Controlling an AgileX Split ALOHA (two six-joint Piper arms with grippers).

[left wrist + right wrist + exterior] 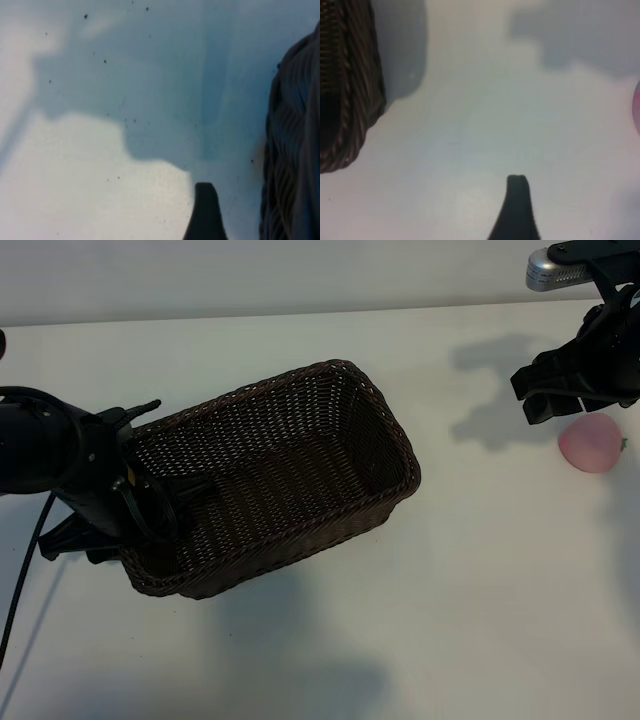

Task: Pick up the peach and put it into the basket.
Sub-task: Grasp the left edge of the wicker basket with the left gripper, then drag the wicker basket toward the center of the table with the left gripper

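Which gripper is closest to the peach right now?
The right gripper, hanging open just up and left of the peach at the table's right edge. The left gripper is far across the table, at the basket's left end.

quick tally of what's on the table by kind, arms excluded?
Fruit: 1, the peach, on the bare table near the right edge.
Containers: 1, the basket, nothing visible inside it.
Total: 2
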